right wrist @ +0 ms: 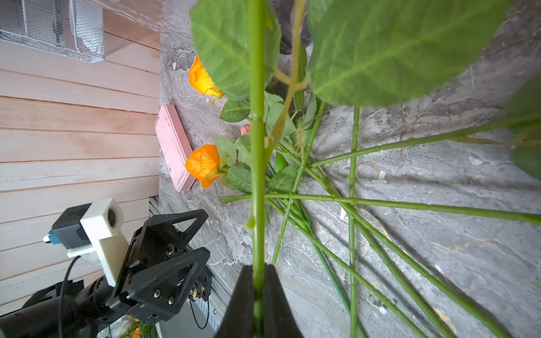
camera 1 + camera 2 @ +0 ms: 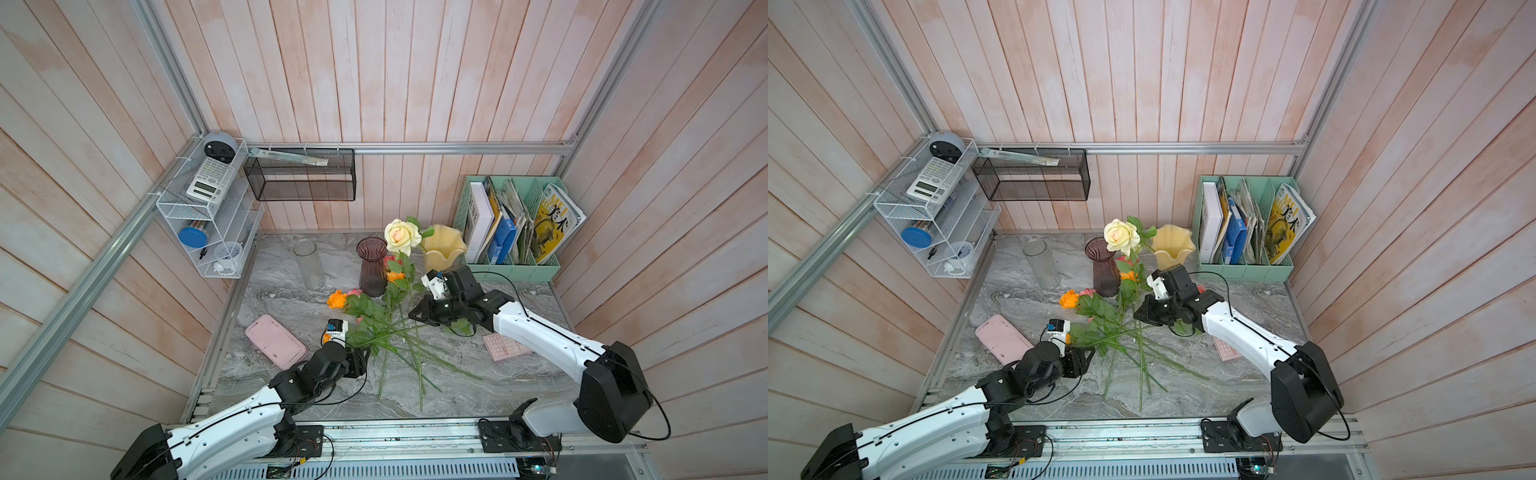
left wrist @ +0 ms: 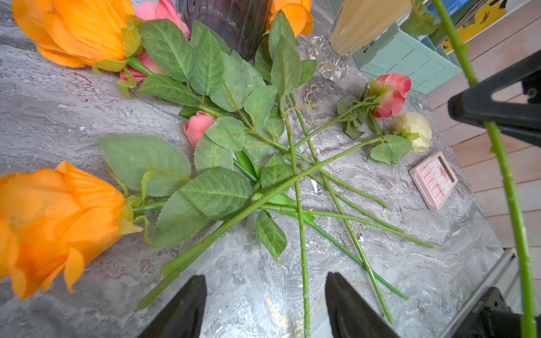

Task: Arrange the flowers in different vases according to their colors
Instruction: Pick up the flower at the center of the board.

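We see right claw (image 1: 257, 272) clenched on thin green stem (image 1: 257, 175) of upright cream rose (image 2: 402, 236); left claw (image 3: 265, 282) released above serrated-leaf pile (image 3: 218, 190) on veined marble (image 3: 73, 123).

Black right gripper (image 2: 417, 314) clamped on the stem of an upright cream-yellow rose (image 2: 402, 236), dark purple ribbed glass vase (image 2: 372, 266) near, ahead of its tips, pale yellow wavy-rimmed vase (image 2: 444, 248) beside its wrist, orange and pink roses (image 2: 368, 309) heaped between it and the black left gripper (image 2: 362, 358)
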Action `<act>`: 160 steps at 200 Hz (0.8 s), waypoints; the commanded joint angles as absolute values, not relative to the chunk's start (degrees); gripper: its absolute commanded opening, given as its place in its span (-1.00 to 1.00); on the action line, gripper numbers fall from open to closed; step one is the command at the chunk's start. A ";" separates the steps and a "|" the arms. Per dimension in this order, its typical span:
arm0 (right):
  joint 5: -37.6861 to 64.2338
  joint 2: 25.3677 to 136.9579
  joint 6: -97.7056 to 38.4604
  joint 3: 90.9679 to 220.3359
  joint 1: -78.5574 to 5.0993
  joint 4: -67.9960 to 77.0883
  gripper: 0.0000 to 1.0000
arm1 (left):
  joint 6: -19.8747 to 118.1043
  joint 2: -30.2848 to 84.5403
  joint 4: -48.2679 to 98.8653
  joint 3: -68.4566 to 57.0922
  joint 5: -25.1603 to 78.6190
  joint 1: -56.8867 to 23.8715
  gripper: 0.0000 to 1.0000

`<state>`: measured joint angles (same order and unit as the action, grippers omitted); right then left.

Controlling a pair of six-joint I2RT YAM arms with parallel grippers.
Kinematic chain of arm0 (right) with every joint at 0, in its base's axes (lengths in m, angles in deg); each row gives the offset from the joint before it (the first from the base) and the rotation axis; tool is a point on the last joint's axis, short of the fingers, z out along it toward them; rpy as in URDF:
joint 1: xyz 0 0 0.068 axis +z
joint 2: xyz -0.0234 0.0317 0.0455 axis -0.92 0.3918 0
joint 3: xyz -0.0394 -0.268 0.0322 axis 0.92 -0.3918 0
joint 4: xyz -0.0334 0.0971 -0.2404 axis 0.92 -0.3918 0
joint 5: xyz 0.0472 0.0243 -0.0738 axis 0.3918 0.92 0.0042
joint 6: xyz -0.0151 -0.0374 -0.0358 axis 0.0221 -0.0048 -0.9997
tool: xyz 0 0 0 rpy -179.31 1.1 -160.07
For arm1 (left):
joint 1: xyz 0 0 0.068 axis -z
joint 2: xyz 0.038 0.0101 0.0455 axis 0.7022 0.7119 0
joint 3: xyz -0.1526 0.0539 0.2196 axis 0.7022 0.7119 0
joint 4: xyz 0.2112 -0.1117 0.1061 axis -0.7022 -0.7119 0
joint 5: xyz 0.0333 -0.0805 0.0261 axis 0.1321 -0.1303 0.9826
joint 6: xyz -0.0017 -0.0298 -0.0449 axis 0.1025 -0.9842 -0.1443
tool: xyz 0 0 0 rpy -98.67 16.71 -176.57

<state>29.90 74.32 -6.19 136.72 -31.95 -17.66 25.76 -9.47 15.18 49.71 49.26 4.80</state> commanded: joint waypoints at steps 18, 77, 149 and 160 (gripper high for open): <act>30.76 72.48 -7.77 140.40 -30.35 -21.66 -1.00 | 25.54 -10.66 15.33 49.95 48.80 4.52 0.39; 28.79 69.51 -7.45 141.18 -25.63 -23.86 -1.00 | 25.29 -10.30 16.30 50.77 48.46 4.48 0.39; 22.65 62.87 -4.82 140.46 -17.45 -27.88 -1.00 | 25.72 -10.33 16.63 50.88 48.41 4.47 0.39; 22.08 62.06 -3.98 139.94 -16.43 -27.57 -1.00 | 25.77 -10.10 16.77 50.87 48.41 4.52 0.39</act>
<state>24.83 64.09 -5.88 139.65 -18.38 -26.23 25.74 -10.08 15.42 50.14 49.02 4.78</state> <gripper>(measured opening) 0.107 0.695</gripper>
